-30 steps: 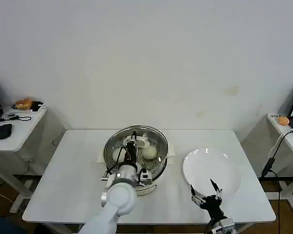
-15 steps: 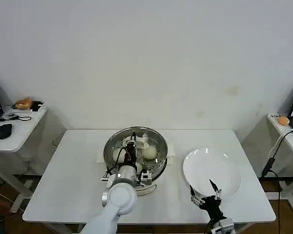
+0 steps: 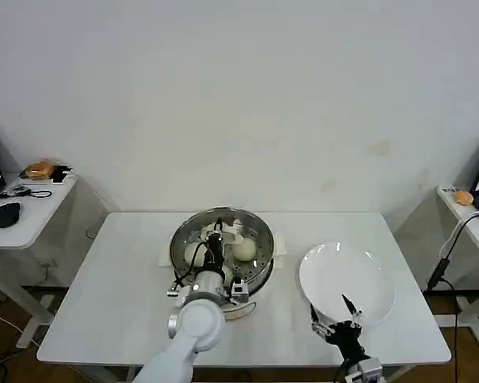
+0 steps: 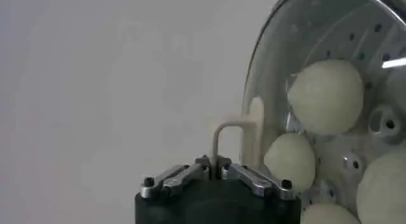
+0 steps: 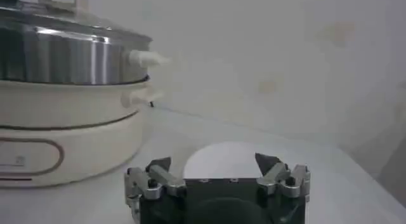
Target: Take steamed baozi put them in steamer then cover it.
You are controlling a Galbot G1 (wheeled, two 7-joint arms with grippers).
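White rounded left arm, black cabling (looped beside its wrist), black right gripper with metal linkages

A white table stood against the pale wall, carrying two things. The steamer sat on its white base near the table's middle, slightly toward the wall. The white plate lay flat beside the steamer on the robot's right, apart from it (a strip of bare tabletop showed between them), and a little nearer the robot's edge than the steamer. Left of the steamer the tabletop was plain white.
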